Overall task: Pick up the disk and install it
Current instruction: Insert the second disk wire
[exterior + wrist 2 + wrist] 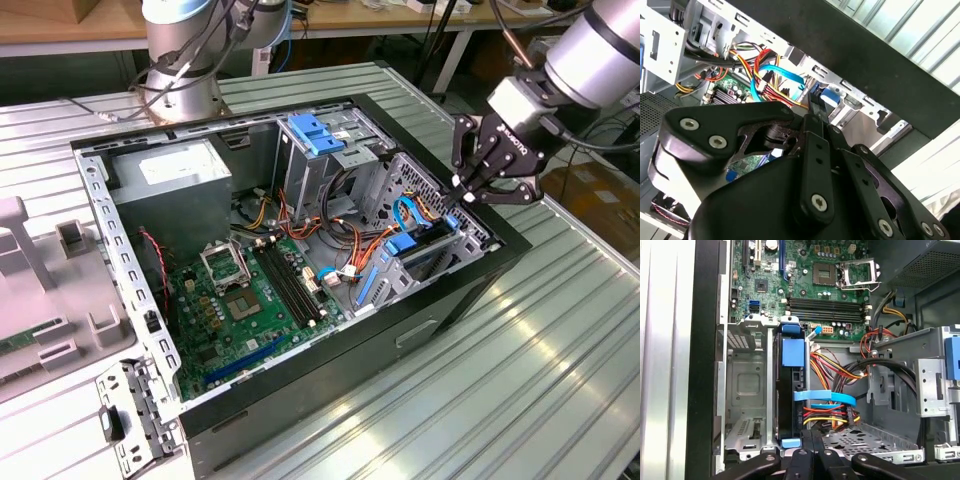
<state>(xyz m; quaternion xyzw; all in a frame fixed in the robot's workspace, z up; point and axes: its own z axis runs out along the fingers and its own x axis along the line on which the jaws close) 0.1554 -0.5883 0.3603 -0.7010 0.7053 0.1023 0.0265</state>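
Closed, empty fingers [812, 450] hover above the disk [790, 390] seated upright in its bay; press squarely for full seating.

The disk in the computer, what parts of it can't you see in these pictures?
- The disk: in the first wrist view it stands edge-on in its metal bay, so its flat face is hidden.
- Exterior view: the disk is mostly hidden by the bay's walls and cables.

a ribbed metal table [520, 370] catches bright light; wooden benches [60, 30] stand behind.
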